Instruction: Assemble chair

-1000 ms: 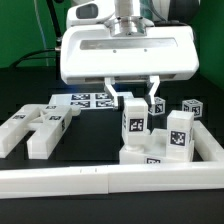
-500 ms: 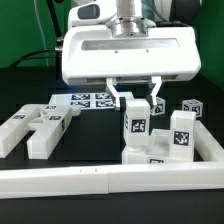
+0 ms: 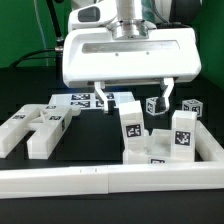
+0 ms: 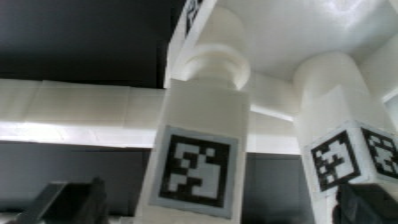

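The arm's broad, white, box-bodied two-finger gripper hung from the grey cylindrical wrist and pointed down at a slant, its wide body level across the exterior view. Its two slim pale fingers stood spread far apart, near the outer ends of that body, each slanting downward. In the wrist view both dark fingertips showed only as blurs close to the lens.

bright, even light bleaches the white chair pieces against the black table in the exterior view, shadows soft and shallow. the wrist view sits too close: edges blurred, tags grainy, whites glaring.
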`<state>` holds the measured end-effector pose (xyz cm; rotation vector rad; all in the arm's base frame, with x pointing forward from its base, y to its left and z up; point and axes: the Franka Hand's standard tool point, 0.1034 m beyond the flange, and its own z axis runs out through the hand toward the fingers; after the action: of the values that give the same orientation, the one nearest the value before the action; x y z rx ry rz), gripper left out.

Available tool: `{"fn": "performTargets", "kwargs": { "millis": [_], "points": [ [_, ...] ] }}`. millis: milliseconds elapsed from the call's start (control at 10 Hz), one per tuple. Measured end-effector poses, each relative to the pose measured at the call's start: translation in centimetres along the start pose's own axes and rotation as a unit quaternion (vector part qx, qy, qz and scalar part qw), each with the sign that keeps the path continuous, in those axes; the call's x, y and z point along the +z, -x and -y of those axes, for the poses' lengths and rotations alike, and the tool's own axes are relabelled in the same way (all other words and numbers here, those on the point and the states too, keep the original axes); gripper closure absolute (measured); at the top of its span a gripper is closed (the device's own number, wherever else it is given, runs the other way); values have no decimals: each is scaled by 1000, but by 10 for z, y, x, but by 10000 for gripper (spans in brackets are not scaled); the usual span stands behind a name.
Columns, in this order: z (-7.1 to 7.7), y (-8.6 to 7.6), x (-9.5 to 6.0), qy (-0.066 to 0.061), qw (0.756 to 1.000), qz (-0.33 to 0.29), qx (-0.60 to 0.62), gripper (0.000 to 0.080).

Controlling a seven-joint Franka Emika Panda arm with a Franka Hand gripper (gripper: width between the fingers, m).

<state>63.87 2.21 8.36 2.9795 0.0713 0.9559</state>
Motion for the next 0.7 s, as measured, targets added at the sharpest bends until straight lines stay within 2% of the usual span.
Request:
{"fn": "performTargets", "kwargs": {
  "millis": [300,600,700],
  "points": [
    [-5,-4,-4,-1,1000,4,4,151],
    [-12,-19,-18,-8,1000,17,9,151],
    [-10,-16,-17,-11,1000,25,10,151]
  ]
}}
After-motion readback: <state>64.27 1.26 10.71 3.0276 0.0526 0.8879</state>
